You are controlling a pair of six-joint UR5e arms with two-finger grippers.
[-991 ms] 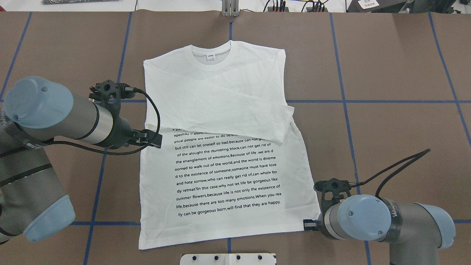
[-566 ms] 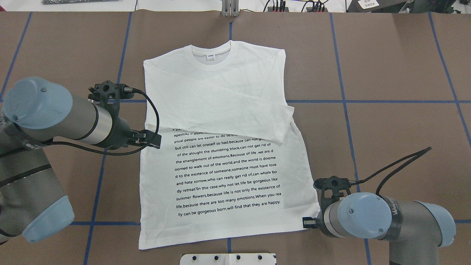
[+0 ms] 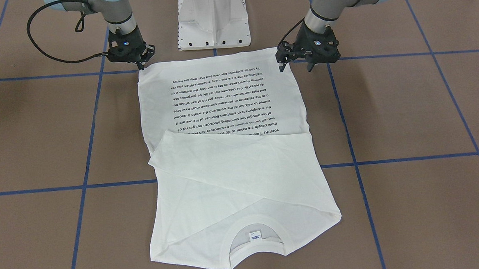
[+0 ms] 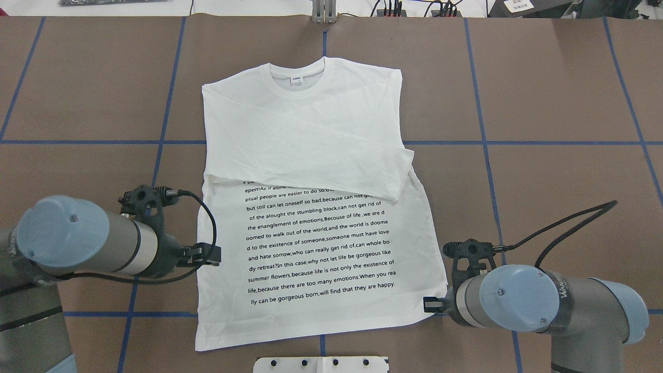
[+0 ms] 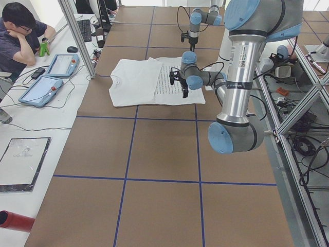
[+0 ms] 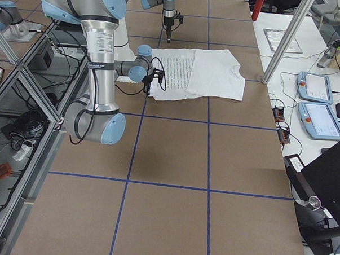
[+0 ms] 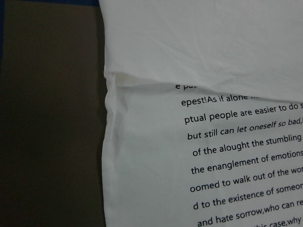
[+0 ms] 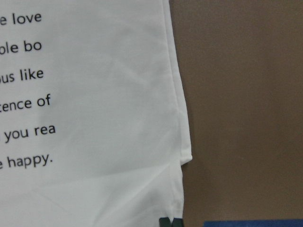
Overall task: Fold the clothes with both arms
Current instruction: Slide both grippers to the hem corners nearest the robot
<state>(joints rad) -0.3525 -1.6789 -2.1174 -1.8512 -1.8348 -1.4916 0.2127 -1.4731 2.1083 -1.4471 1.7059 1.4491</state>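
Well, starting at the left, the left arm (image 4: 83,248) reaches in over the brown surface (image 4: 544,103). Its tool (image 4: 211,255) hangs just beside the left edge of the shirt (image 4: 311,129), level with the lower lines of print. The wrist camera there sees only cloth and brown surface lying flat beneath, so the tool has hold of nothing, though I cannot tell how far apart its jaws stand. In the middle the white shirt lies spread face up, with its collar (image 4: 298,89) away from the robot, a small tag (image 4: 296,80) inside it, and the hem toward the white base (image 4: 321,364). Both long sleeves are folded across the chest, and the upper one (image 4: 336,166) slants down to the right, covering the top of the black text (image 4: 321,248). On the right, the right arm (image 4: 518,298) has its tool (image 4: 429,305) at the shirt's near right corner. A dark fingertip (image 8: 166,222) shows at the hem edge there, and the tool pinches the cloth
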